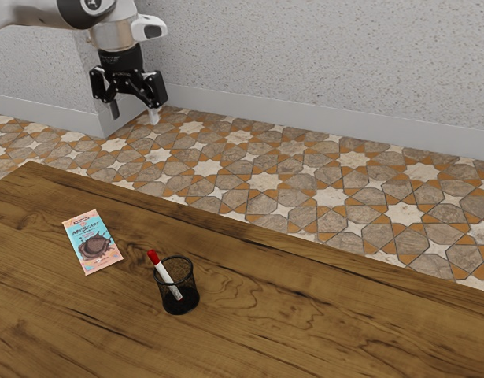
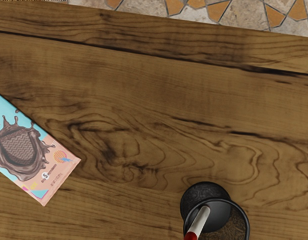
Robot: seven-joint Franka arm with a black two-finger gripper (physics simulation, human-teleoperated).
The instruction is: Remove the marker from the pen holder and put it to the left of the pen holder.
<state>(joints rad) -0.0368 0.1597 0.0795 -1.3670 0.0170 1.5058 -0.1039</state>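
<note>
Jaws open and empty, marker (image 1: 164, 276) in pen holder (image 1: 188, 291)

Seen raised high over desk (image 1: 304, 315) level, spread apart with nothing between; wide, presumably, to pass around a slim shaft. Note marker slanting inside the holder, red end above the rim, white length down in the cup. Likely leaning because of a mouth much wider than one shaft. Red end exposed, so probably the easiest part to grip. Also logged: chocolate packet (image 1: 93, 241) flat near the holder, not touching. Relative to jaws: marker well below and well apart, farther toward the exterior view's right. Judged next: move over the holder, match the slant, descend, close near the red end, then lift along the tilt to avoid tipping the holder.
</note>
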